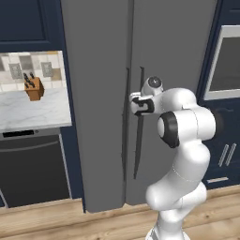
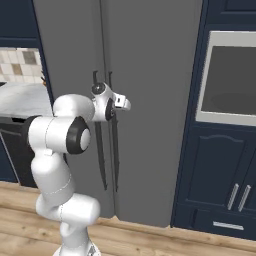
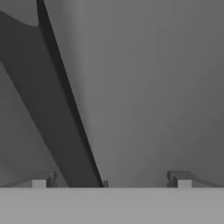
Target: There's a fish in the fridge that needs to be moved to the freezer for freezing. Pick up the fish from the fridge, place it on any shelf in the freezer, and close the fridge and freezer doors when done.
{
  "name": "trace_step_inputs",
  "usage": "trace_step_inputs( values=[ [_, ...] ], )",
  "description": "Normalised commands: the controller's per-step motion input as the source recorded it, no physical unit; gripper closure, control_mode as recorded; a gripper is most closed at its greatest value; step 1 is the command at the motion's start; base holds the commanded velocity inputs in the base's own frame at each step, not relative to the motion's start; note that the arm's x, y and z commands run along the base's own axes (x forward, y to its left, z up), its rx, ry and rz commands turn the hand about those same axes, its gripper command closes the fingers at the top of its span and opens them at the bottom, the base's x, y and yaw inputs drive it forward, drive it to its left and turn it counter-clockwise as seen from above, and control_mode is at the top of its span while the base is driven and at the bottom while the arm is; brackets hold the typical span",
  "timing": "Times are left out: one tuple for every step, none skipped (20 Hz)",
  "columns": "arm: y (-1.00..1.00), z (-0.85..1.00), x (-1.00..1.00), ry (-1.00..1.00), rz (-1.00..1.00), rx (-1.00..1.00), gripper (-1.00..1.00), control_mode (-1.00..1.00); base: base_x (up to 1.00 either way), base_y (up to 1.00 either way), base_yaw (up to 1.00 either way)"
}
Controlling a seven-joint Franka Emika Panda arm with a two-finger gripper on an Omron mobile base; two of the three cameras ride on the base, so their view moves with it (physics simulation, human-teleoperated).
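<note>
The tall grey unit stands with both doors shut. The narrower freezer door (image 1: 93,103) (image 2: 67,60) is on the left, the wider fridge door (image 1: 173,47) (image 2: 155,100) on the right. A thin dark handle (image 1: 139,140) (image 2: 115,160) runs down each door beside the centre seam. My gripper (image 1: 135,104) (image 2: 124,103) (image 3: 111,181) is open, right in front of the fridge door's handle, at its upper part. In the hand view the handle (image 3: 65,87) slants up from between my fingertips (image 3: 181,180). The fish and the shelf are hidden behind the shut doors.
A marble counter (image 1: 28,112) with a wooden knife block (image 1: 33,88) lies to the left, above a dark appliance front (image 1: 33,168). A wall oven (image 2: 230,80) and navy cabinets (image 2: 220,170) stand to the right. The floor (image 2: 150,240) is wooden.
</note>
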Motion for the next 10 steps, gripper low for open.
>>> trace_step_inputs(
  values=[
    [0.0, 0.0, 0.71, -0.04, 0.0, 0.0, -1.0, -1.0, 0.0, 0.0, 0.0],
    [0.0, 0.0, 0.69, -0.02, 0.0, 0.0, -1.0, -1.0, 0.0, 0.0, 0.0],
    [0.0, 0.0, 0.69, -0.01, 0.0, 0.0, -1.0, -1.0, 0.0, 0.0, 0.0],
    [0.0, 0.0, 0.67, 0.0, 0.0, 0.0, -1.0, -1.0, 0.0, 0.0, 0.0],
    [0.0, 0.0, 0.61, -0.02, 0.0, 0.0, -1.0, -1.0, 0.0, 0.0, 0.0],
    [0.0, 0.0, 0.58, 0.0, 0.0, 0.0, -1.0, -1.0, 0.0, 0.0, 0.0],
    [0.0, 0.0, 0.56, 0.0, 0.0, 0.0, -1.0, -1.0, 0.0, 0.0, 0.0],
    [0.0, 0.0, 0.49, 0.0, 0.0, 0.0, -1.0, -1.0, 0.0, 0.0, 0.0],
    [0.0, 0.11, 0.37, 0.01, 0.0, 0.0, -1.0, -1.0, 0.0, 0.0, 0.0],
    [0.0, 0.16, 0.24, 0.04, 0.0, 0.0, -1.0, -1.0, 0.0, 0.0, 0.0]
  ],
)
